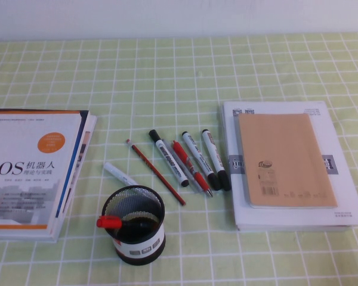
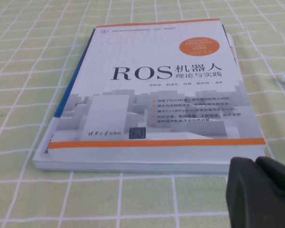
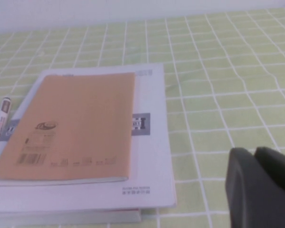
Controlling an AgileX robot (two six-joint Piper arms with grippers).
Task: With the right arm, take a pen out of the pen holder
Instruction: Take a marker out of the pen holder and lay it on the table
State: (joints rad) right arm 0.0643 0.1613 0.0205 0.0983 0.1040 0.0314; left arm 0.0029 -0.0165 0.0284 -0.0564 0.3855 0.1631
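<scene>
Right pincer (image 3: 254, 156): closed, empty, beside notebook (image 3: 76, 123)
Left pincer (image 2: 257, 162): seemingly closed, by book (image 2: 156, 95)
Pen (image 1: 109, 221): should feel light, slick; grip red end

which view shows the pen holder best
The high view: the pen holder shows whole, a red pen in it. Neither wrist view shows it: the left claw hangs by the ROS book, the right claw by the brown notebook.
</scene>
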